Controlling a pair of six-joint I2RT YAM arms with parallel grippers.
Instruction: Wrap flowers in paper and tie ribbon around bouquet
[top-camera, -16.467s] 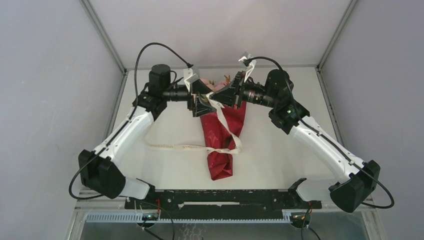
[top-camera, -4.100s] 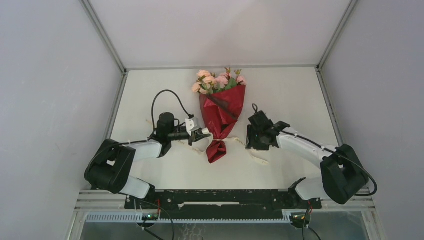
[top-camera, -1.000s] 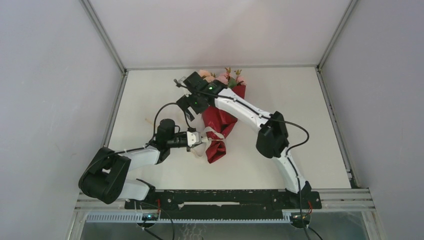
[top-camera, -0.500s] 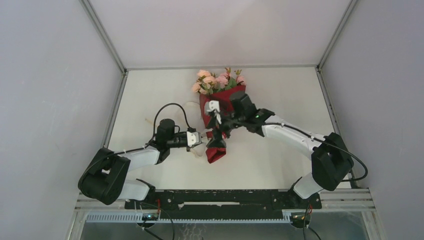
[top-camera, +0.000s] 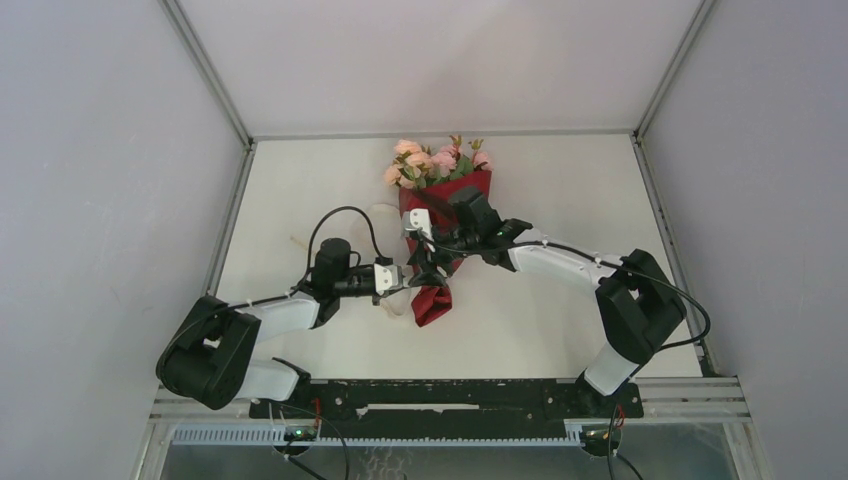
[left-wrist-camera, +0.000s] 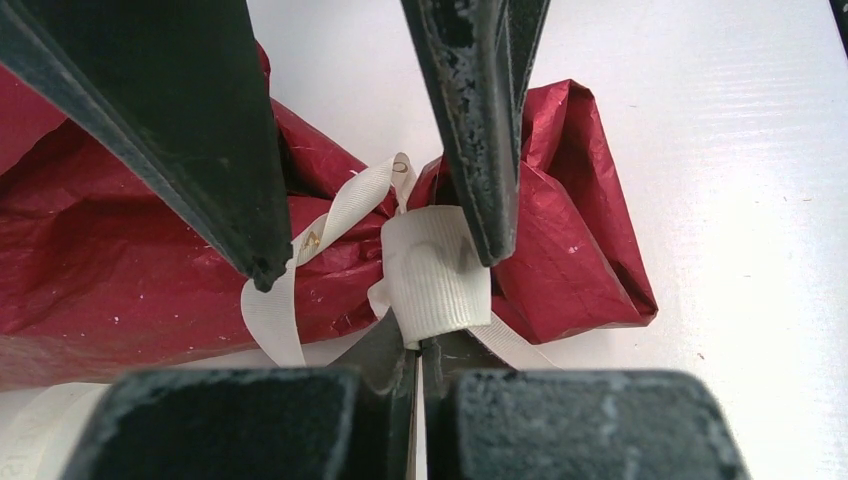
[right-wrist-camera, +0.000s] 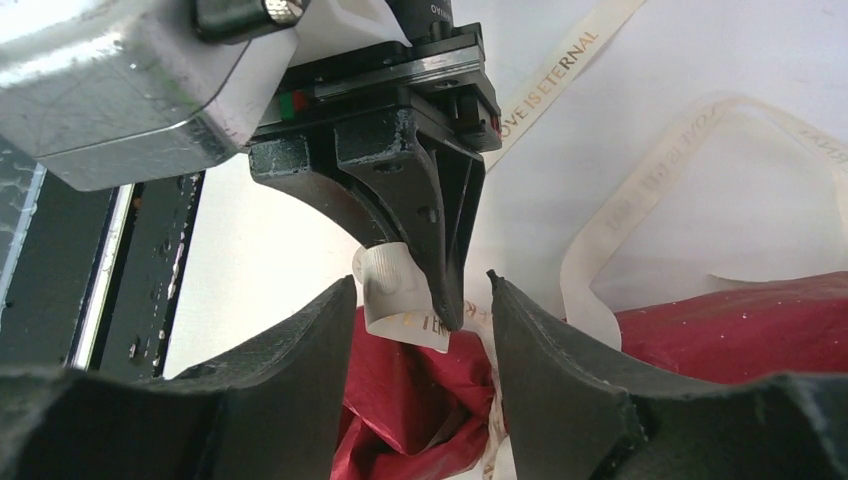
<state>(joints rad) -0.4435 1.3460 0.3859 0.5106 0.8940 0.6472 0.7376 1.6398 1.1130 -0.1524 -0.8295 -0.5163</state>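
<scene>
1. Nearest is the tail of the paper (top-camera: 432, 303). It is deep red, crinkly and faintly glossy, crushed to a blunt end at 6 o'clock of the bouquet (top-camera: 478, 186). The bouquet lies flat on the table (top-camera: 560, 180), its long axis running 12 to 6.
2. Just beyond, the left gripper (left-wrist-camera: 418, 352) reaches in from 9 o'clock. It is pinched tight on the ribbon (left-wrist-camera: 435, 275) at the cone's narrow waist, and a short ribbed cream loop stands out past its tips.
3. The right gripper (right-wrist-camera: 420, 300) comes in from about 2 o'clock, tips facing the left's. Its jaws stand apart, astride that loop and the left's fingertips, and I judge it grips nothing yet. The loop sits straight ahead between its jaws, so the coming move looks like a squeeze there, and the right arm is the one placed for it.
4. Slack ribbon, thin and semi-sheer with gold lettering, curls on the table around 10 o'clock of the waist.
5. Farthest, at 12 o'clock, are the flowers (top-camera: 436, 160): small pale-pink roses among green leaves.
</scene>
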